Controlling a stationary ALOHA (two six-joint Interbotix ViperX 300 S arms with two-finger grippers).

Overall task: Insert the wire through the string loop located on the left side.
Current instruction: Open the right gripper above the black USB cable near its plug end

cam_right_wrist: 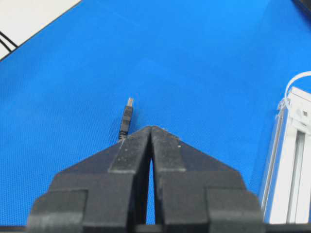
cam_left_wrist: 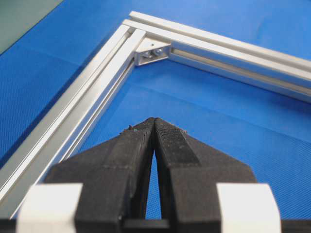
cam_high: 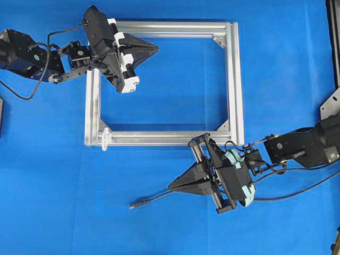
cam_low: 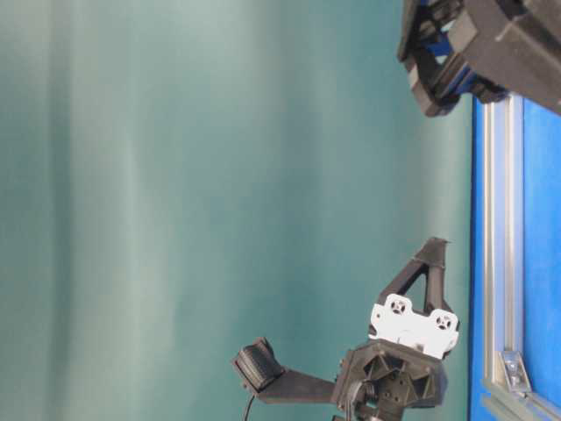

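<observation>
Hands, left (cam_high: pixel 154 49) and right (cam_high: pixel 172 186), both pressed together empty, wire (cam_high: pixel 151 198) on mat.

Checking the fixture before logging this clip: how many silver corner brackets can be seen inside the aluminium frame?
3: one bracket in the overhead view's upper-right corner, another bracket at lower right, a third at lower left. The left gripper covers the upper-left corner, so more may be hidden.
</observation>
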